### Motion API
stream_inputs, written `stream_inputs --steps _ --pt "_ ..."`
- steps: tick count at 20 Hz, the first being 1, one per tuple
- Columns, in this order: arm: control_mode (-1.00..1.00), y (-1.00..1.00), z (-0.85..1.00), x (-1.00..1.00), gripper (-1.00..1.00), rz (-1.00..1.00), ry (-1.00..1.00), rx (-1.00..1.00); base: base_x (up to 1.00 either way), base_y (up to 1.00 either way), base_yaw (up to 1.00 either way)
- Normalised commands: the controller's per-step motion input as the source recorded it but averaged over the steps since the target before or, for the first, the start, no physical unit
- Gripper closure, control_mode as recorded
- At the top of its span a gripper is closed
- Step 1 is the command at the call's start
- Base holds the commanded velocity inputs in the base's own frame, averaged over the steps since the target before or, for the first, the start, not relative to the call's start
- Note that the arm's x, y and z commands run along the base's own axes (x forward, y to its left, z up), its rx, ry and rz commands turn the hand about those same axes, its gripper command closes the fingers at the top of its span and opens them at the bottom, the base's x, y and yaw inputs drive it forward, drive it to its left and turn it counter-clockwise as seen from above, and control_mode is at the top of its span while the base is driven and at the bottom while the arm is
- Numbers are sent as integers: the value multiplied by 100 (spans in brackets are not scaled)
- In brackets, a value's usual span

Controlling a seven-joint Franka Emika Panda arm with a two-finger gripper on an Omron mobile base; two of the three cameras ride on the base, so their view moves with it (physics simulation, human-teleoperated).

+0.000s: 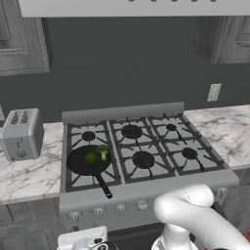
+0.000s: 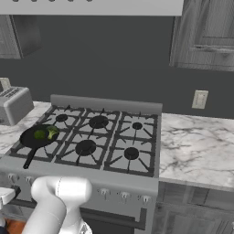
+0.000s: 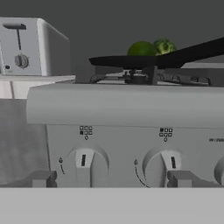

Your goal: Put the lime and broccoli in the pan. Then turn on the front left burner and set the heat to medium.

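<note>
The two small grey finger tips (image 3: 43,178) of the gripper (image 3: 111,179) stand wide apart in the hand view, holding nothing, level with the front panel of the grey steel stove (image 3: 127,109). One tip sits just left of the leftmost round control knob (image 3: 85,164); the other sits just right of the second knob (image 3: 172,165). Both knobs show a dark mark pointing upright.

Above the panel, the round shallow black frying pan (image 1: 80,163) rests on the front left burner (image 1: 90,180), its long straight handle (image 1: 103,186) reaching toward the stove's front edge. Inside the pan lie the small smooth yellow-green lime (image 1: 91,157) and the bumpy dark green broccoli floret (image 1: 103,152), close together.

A boxy silver toaster (image 1: 20,134) stands on the white marbled counter (image 1: 29,173) left of the stove.
</note>
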Motion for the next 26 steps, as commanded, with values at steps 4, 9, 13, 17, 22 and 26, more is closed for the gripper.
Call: stream_inputs --steps 4,9,13,17,22,26 --pt "-100 2 0 0 -100 5 0 0 0 0 0" --pt "-100 11 0 0 -100 9 0 0 0 0 0" --pt "-100 0 -1 1 -100 4 0 0 0 0 0" --pt "-100 0 -10 4 -100 1 0 0 0 0 0" --pt "-100 0 -7 13 -100 0 2 0 0 0 0" --pt "-100 0 -2 27 -100 0 0 0 0 0 0"
